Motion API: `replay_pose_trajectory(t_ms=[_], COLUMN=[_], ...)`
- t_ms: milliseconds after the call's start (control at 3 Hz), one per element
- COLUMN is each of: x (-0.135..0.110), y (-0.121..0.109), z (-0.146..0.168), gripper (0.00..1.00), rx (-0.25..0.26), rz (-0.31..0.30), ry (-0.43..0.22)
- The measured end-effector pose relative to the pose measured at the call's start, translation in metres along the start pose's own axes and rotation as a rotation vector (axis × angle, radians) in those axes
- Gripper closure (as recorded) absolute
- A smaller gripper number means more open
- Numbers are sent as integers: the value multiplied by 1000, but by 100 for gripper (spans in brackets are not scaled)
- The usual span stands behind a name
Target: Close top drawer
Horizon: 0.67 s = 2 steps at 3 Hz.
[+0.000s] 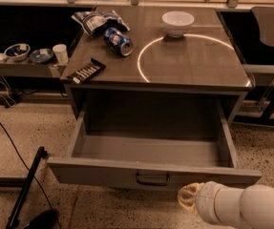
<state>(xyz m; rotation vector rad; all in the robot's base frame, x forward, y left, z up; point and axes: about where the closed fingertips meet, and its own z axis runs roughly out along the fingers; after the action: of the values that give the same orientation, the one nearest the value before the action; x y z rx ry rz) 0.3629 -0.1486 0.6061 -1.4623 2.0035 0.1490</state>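
The top drawer is a wide grey drawer pulled far out of the cabinet, its inside bare. Its flat front panel faces me with a small dark loop handle at the centre. My gripper comes in from the lower right on a white arm. It sits just below the drawer's front panel, a little right of the handle, not touching the handle. The drawers below are hidden behind the open one.
On the cabinet top lie a white bowl, a blue can on its side, a crumpled chip bag and a dark bar. A low shelf at left holds bowls and a cup. A black pole lies on the floor at left.
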Motion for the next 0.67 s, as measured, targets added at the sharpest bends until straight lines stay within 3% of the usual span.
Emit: replay_pose_trajectory(t_ms=[667], x=[8], y=[-47], z=[41], gripper=[100], rx=[145], rz=[181], ry=[-86])
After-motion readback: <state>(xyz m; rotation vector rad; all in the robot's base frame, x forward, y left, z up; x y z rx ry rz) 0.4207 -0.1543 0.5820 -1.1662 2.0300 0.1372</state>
